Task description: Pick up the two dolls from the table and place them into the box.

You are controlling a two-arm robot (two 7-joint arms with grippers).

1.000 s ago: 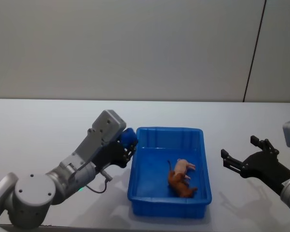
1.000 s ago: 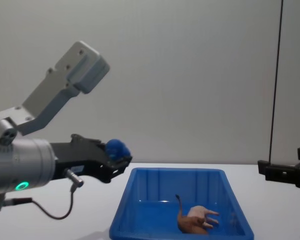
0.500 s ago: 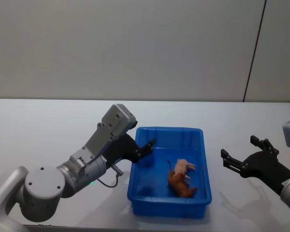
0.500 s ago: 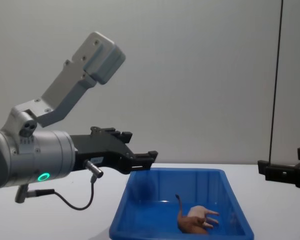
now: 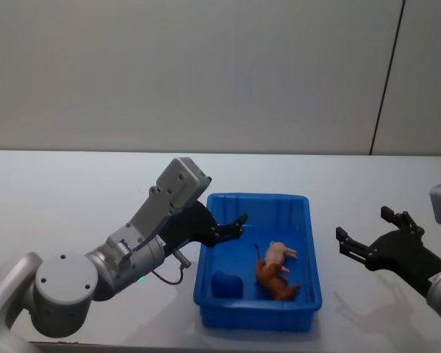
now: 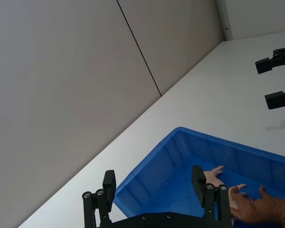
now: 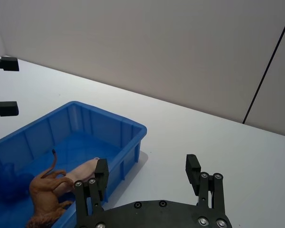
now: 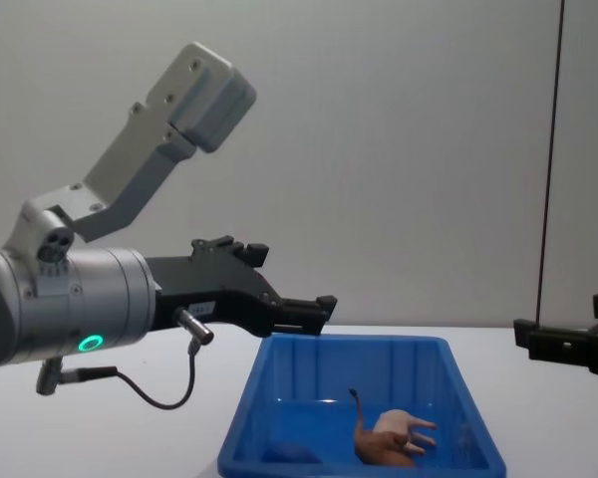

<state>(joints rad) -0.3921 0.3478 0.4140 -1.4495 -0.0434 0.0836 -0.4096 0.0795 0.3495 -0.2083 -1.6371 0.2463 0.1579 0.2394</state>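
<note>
A pale grey wall with one dark vertical seam backs a white table (image 5: 73, 184); on it stands the blue box (image 5: 259, 259), and the left gripper (image 5: 235, 226) hangs over the box's near-left rim with its black fingers spread and nothing between them. Below and just ahead of those fingertips, the rounded blue doll (image 5: 226, 284) lies on the box floor in the corner nearest the robot's left; farther to the gripper's right, in the middle of the box, the brown four-legged doll (image 5: 273, 282) lies on its side with its thin tail up, touching the pale pink doll (image 5: 279, 254) beside it. In the chest view the left arm reaches in from the left edge, a green light on its housing, its fingers level above the box rim; the right gripper (image 5: 369, 246) is held off the box's right side, well apart from it, jaws released and empty.
</note>
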